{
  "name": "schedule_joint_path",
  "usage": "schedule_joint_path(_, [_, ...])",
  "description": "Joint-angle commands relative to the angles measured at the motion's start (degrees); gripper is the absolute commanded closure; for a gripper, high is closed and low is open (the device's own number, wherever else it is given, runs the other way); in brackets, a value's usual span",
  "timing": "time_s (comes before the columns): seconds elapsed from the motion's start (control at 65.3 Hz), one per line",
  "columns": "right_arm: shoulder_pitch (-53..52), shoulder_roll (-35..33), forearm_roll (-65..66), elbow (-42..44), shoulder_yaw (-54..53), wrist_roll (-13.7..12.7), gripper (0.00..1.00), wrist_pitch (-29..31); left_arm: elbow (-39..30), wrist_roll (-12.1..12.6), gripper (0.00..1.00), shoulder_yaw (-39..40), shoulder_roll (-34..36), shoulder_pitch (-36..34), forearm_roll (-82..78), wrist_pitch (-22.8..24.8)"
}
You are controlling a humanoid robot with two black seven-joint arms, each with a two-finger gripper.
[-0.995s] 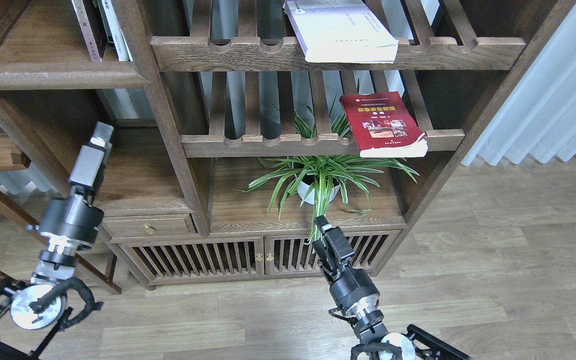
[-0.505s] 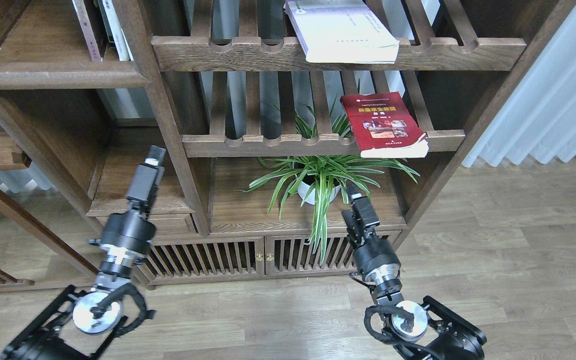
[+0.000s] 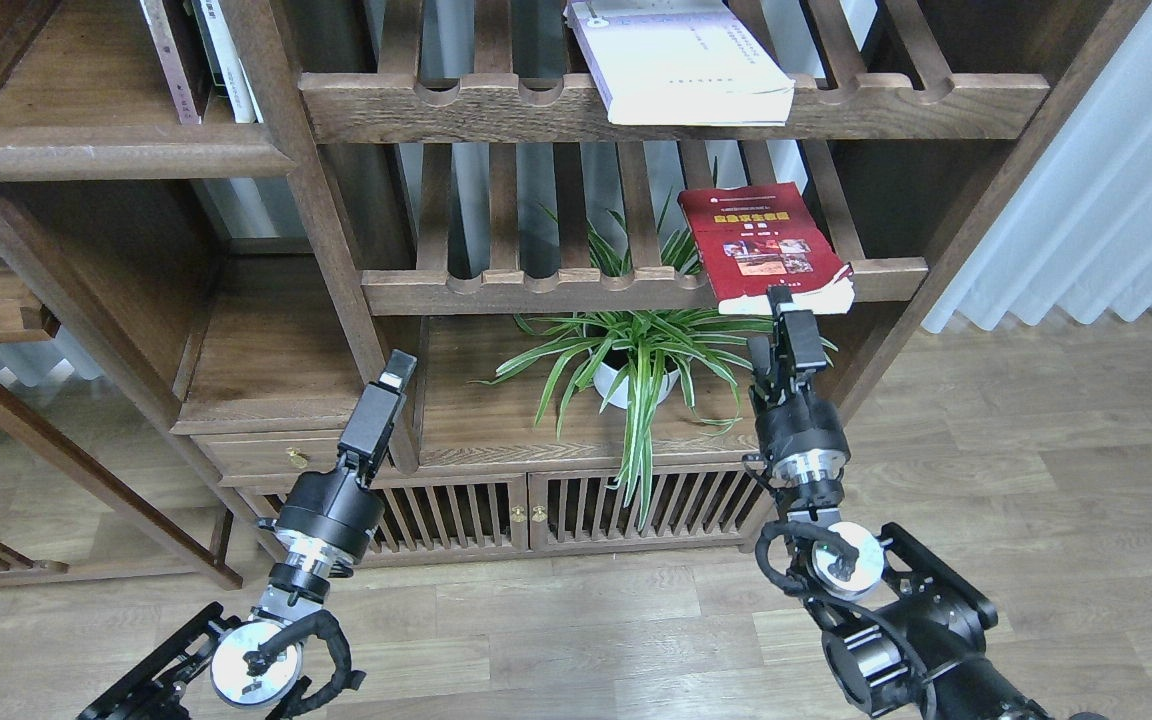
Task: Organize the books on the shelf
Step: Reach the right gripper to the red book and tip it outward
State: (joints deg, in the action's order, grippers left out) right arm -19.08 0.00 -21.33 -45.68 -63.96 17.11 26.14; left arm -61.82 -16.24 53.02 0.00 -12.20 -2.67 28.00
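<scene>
Just below the near edge of the red book [image 3: 764, 240], the right claw [image 3: 786, 312] points up and away from me, its tip seeming to meet the book's overhanging lower edge, though I cannot tell whether it touches; its fingers read as one dark block, so I cannot tell if they are apart or together. That book lies flat on the lower slatted rack [image 3: 636, 285], its near corner jutting past the scalloped rail, which I judge is why the claw comes at it from beneath and in front: the overhang offers a lip to grip. Behind the claw, the right arm rises steeply from the lower right, wrist nearly vertical, passing just right of the spider plant [image 3: 636, 350]. Higher up, the white book [image 3: 681, 65] lies flat on the upper slatted rack [image 3: 536, 105], also hanging over the rail. Far left, the solid shelf [image 3: 116, 150] holds a few upright books [image 3: 201, 55] at its right end, likely the place where the loose ones belong. The left claw [image 3: 396, 367] hangs well apart from any book, beside the bookcase post, tilted up and right with nothing in it; its fingers too cannot be told apart.
</scene>
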Motion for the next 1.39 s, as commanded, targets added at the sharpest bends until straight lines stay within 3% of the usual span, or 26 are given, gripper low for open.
schedule_joint_path(0.0, [-2.3, 0.0, 0.0, 1.2, -0.1, -0.2, 0.02, -4.8, -0.1, -0.3, 0.00, -0.2, 0.0, -0.1, 0.2, 0.0])
schedule_joint_path(0.138, [-3.8, 0.0, 0.0, 1.5, -0.1, -0.4, 0.02, -10.6, -0.2, -0.2, 0.00, -0.8, 0.0, -0.5, 0.1, 0.0])
schedule_joint_path(0.444, [-7.5, 0.0, -0.6, 5.4, -0.1, -0.5, 0.03, -15.2, -1.1, 0.4, 0.00, -0.8, 0.0, -0.9, -0.1, 0.0])
schedule_joint_path(0.582, [-8.4, 0.0, -1.6, 6.8, -0.2, -0.5, 0.08, -16.1, -1.3, 0.5, 0.00, -0.8, 0.0, -0.9, -0.2, 0.0])
schedule_joint_path(1.102, [-10.4, 0.0, -5.0, 7.3, -0.3, -1.5, 0.09, -21.0, -1.3, 0.5, 0.00, -0.8, 0.0, -1.2, -0.3, 0.0])
schedule_joint_path(1.377, [-10.9, 0.0, -5.5, 7.5, -0.4, -1.5, 0.21, -21.0, -1.4, 0.5, 0.00, -0.8, 0.0, -1.2, -0.2, 0.0])
